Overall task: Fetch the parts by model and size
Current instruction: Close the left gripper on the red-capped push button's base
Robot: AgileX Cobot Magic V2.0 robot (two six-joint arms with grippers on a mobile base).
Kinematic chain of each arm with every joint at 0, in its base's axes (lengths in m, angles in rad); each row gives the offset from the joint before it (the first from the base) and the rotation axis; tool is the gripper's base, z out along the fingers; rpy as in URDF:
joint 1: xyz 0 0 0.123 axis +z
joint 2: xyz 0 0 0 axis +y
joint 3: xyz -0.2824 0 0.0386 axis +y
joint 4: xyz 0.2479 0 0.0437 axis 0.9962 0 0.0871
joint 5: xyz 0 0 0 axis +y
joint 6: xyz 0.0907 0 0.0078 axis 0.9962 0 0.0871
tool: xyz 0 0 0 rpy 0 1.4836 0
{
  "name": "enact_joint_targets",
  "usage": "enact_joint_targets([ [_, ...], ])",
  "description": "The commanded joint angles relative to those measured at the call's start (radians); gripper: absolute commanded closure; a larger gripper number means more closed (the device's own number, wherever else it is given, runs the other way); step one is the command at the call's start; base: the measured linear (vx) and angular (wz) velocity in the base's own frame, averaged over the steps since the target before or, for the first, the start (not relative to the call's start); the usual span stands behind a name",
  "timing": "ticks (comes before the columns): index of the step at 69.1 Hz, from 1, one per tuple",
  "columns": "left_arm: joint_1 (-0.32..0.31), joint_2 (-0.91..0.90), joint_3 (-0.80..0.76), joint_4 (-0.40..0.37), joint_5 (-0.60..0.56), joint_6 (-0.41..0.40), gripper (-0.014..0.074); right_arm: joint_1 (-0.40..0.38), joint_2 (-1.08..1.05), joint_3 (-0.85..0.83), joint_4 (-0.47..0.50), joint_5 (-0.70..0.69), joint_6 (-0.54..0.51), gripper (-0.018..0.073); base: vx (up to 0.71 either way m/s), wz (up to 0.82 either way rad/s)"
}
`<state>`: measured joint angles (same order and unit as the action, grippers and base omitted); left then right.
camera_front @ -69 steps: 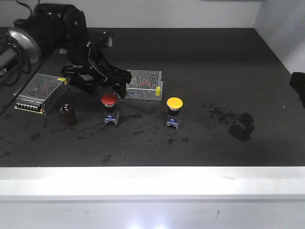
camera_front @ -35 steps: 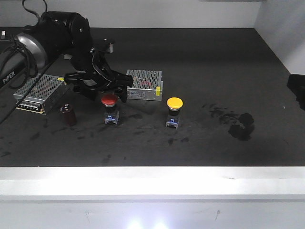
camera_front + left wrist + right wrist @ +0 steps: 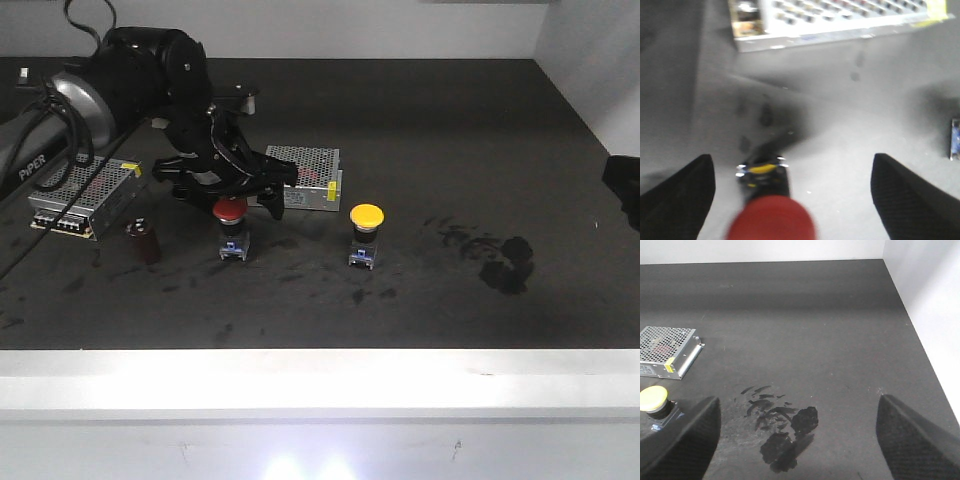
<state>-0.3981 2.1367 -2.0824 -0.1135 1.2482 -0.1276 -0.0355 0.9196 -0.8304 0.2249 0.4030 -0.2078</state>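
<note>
The red-capped push-button (image 3: 231, 210) stands on the black table, left of the yellow-capped push-button (image 3: 366, 216). My left gripper (image 3: 230, 198) is open and hovers over the red one, a finger on each side, not touching it. In the left wrist view the blurred red cap (image 3: 771, 218) sits low between the open fingers (image 3: 675, 200), nearer the left one. My right gripper (image 3: 797, 407) is open and empty above a dark stain (image 3: 790, 432). The yellow button (image 3: 652, 399) lies at its far left. In the front view the right gripper (image 3: 625, 185) is only a dark shape at the right edge.
Two silver perforated power supply boxes (image 3: 305, 178) (image 3: 85, 195) lie behind the buttons; one shows in each wrist view (image 3: 840, 20) (image 3: 667, 351). A maroon capacitor (image 3: 142, 240) stands left of the red button. A white wall (image 3: 925, 315) borders the table on the right.
My left arm has swung right and forward, bringing the open gripper from behind the red button to straddle it. The buttons and the right arm have not moved.
</note>
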Motion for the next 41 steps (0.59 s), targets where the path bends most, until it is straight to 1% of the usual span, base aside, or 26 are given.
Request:
enact_joint_targets([
  [1,-0.009,-0.088,-0.025,0.011,-0.008,-0.014,0.0004,0.023,-0.005,-0.028,-0.01,-0.07,-0.01,-0.0035,0.0,0.0],
  [7,-0.01,-0.104,-0.025,0.014,-0.008,-0.014,0.0004,0.055,-0.005,-0.028,-0.019,-0.07,-0.01,-0.0035,0.0,0.0],
  [13,-0.01,-0.106,-0.025,0.045,-0.008,-0.014,0.0004,0.075,-0.005,-0.028,-0.022,-0.07,-0.01,-0.0035,0.0,0.0],
  [17,-0.01,-0.106,-0.025,0.05,-0.008,-0.014,0.0004,0.083,-0.005,-0.028,-0.023,-0.07,-0.01,-0.0035,0.0,0.0],
  [29,-0.01,-0.095,-0.025,0.054,-0.008,-0.015,0.0004,0.084,-0.005,-0.028,-0.025,-0.075,-0.01,-0.0035,0.0,0.0],
  [41,-0.01,-0.092,0.065,0.053,-0.008,-0.018,0.0004,0.084,-0.005,-0.028,-0.025,-0.075,-0.01,-0.0035,0.0,0.0],
])
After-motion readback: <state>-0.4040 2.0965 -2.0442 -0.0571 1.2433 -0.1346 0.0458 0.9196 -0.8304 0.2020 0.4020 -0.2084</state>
